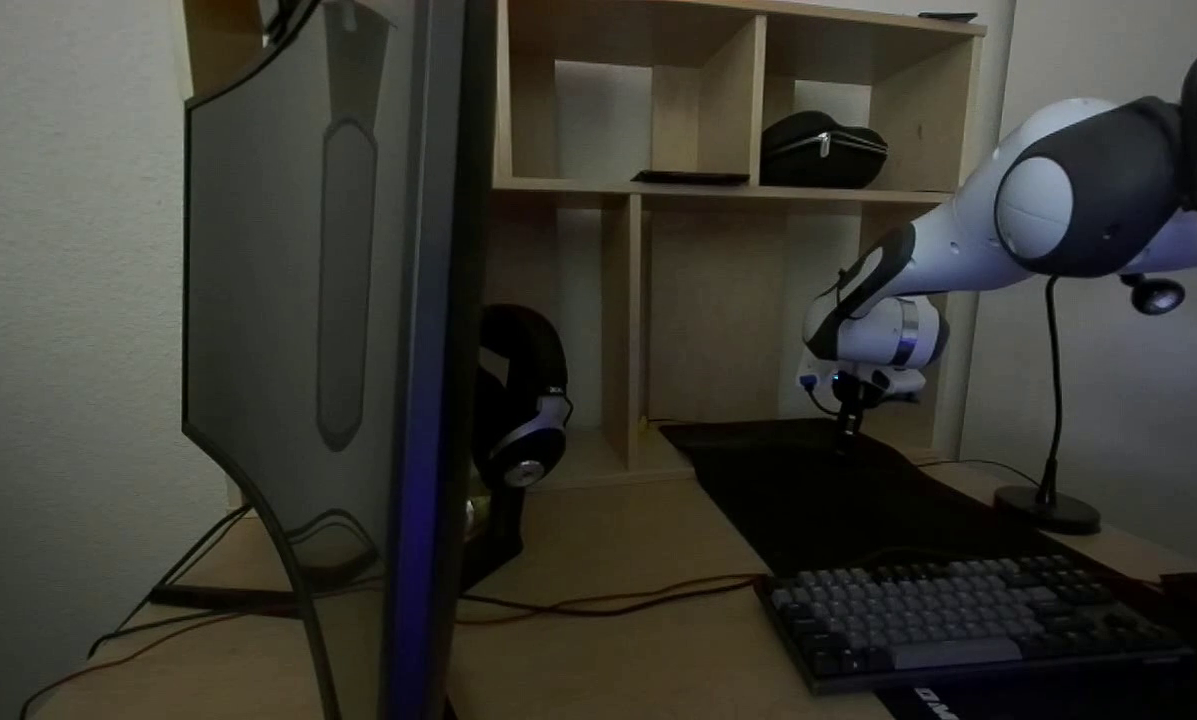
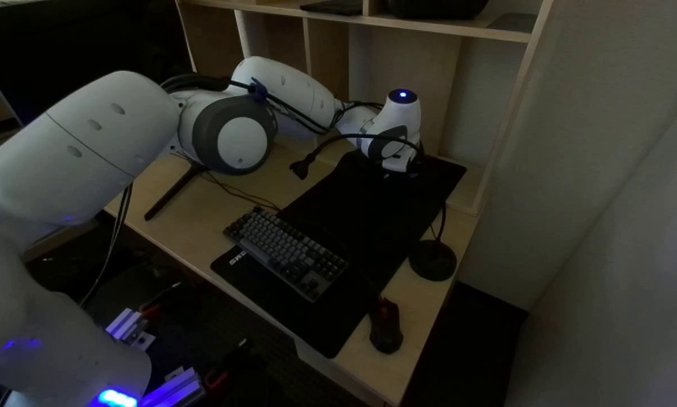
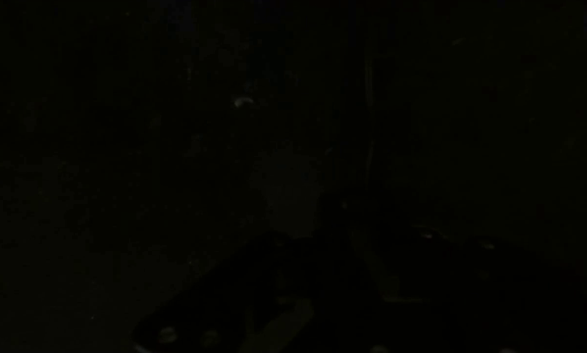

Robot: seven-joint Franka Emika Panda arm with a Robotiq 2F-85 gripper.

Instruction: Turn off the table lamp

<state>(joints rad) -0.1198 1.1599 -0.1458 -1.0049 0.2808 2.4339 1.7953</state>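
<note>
The table lamp (image 1: 1056, 390) is a slim dark gooseneck on a round dark base, and its head shows no glow. It also stands in an exterior view (image 2: 432, 260), at the desk's right edge, its stem arching over the mat. My gripper (image 1: 847, 432) points down over the far end of the black mat, apart from the lamp's base. It looks like one narrow dark shape with its fingers partly open and nothing visible in them. In the wrist view the gripper (image 3: 313, 240) is barely visible because the picture is almost black.
A keyboard (image 2: 287, 249) and a mouse (image 2: 386, 325) lie at the near end of the black mat (image 2: 366, 215). A large monitor (image 1: 298, 300) and headphones (image 1: 528, 400) stand on the desk. A wooden shelf (image 1: 618, 330) rises behind the gripper, with a wall beside the lamp.
</note>
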